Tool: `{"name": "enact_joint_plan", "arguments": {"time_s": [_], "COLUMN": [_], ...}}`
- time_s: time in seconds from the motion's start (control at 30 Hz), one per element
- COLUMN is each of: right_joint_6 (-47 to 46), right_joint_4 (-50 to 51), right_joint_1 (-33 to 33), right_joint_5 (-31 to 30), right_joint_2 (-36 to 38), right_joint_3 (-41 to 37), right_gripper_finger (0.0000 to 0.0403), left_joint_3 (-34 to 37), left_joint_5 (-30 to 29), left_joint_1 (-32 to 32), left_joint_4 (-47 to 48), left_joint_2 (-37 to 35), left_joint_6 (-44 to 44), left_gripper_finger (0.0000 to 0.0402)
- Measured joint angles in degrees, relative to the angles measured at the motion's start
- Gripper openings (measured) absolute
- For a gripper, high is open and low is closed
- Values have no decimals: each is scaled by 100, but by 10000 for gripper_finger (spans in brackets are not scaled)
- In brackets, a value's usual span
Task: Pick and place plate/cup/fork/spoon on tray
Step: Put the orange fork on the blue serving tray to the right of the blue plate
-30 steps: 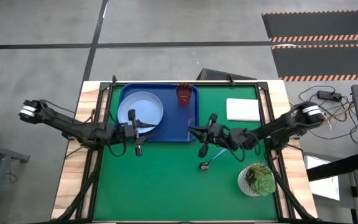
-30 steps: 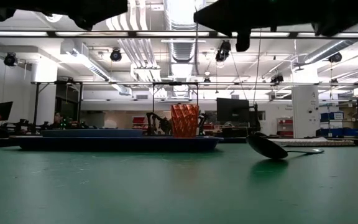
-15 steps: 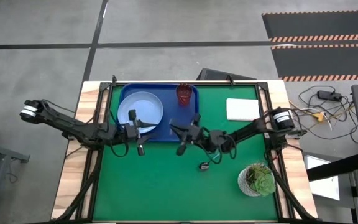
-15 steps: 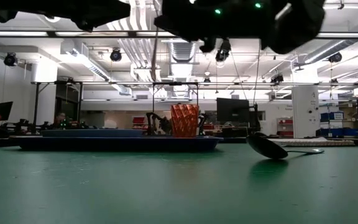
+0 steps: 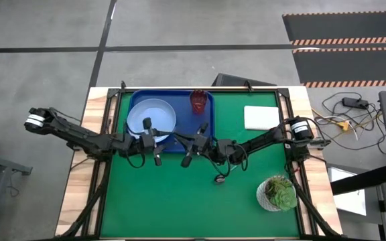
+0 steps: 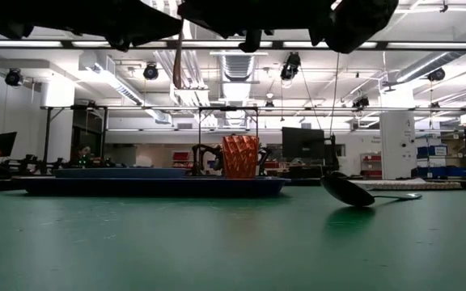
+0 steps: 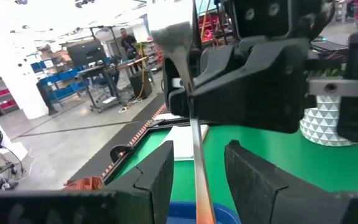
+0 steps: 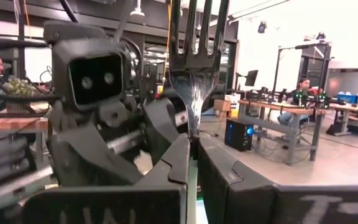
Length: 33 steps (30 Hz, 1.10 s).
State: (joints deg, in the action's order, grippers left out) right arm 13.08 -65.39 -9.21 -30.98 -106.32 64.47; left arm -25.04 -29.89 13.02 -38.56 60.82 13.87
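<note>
Clearly the right gripper [image 8: 193,155] is clamped on the fork [image 8: 196,65], tines pointing up past its fingers, above the dark-blue tray's [image 5: 203,114] near edge. Facing it, the left gripper [image 5: 154,142] has its fingers spread around the fork's shaft. Farther right, the spoon [image 6: 354,191] lies on the green mat.

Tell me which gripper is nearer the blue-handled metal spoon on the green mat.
Right. The right gripper is up-left of the spoon, holding the fork; the left gripper is farther, over the tray.
</note>
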Motion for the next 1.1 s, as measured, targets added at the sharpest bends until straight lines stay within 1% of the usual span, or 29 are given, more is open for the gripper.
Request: {"name": "enact_joint_plan", "arguments": {"time_s": [0.1, 0.27, 0.33, 0.47, 0.53, 0.63, 0.73, 0.87, 0.93, 1.0, 1.1], "right_joint_6": [-17, -56, -48, -68, -118, -214, -443, -682, -709, -819, -935], "right_joint_4": [-4, -7, 14, 47, 48, 91, 452, 1284, 1821, 2322, 3041], "right_joint_1": [11, 28, 33, 71, 97, 124, 158, 199, 212, 236, 262], "right_joint_5": [-6, -11, -53, -87, -66, -68, -68, -72, -71, -79, -75], "right_joint_2": [0, -19, -31, -31, -31, -31, 80, 505, 734, 941, 1176], "right_joint_3": [-2, -7, -15, -44, -64, -92, -101, -98, -98, -98, -98], "right_gripper_finger": [9, 9, 9, 9, 15, 40, 78, 129, 149, 161, 170], "left_joint_3": [-30, -44, -44, -42, -42, -42, -42, -37, -39, -39, -39], "left_joint_5": [3, -47, -57, -11, -18, 1, 80, 145, 188, 190, 225], "left_joint_1": [-79, -287, -319, -397, -418, -416, -453, -546, -581, -624, -703], "left_joint_4": [-261, -1008, -1071, -1063, -1052, -1072, -1085, -1085, -1083, -1065, -1074], "left_joint_2": [284, 863, 1006, 1102, 1102, 1090, 1067, 1067, 1067, 1067, 1067], "left_joint_6": [1, 0, 4, 0, -9, -83, -316, -746, -786, -844, -1015], "left_gripper_finger": [123, 117, 95, 17, 9, 2, 1, 0, 0, 0, 0]}}
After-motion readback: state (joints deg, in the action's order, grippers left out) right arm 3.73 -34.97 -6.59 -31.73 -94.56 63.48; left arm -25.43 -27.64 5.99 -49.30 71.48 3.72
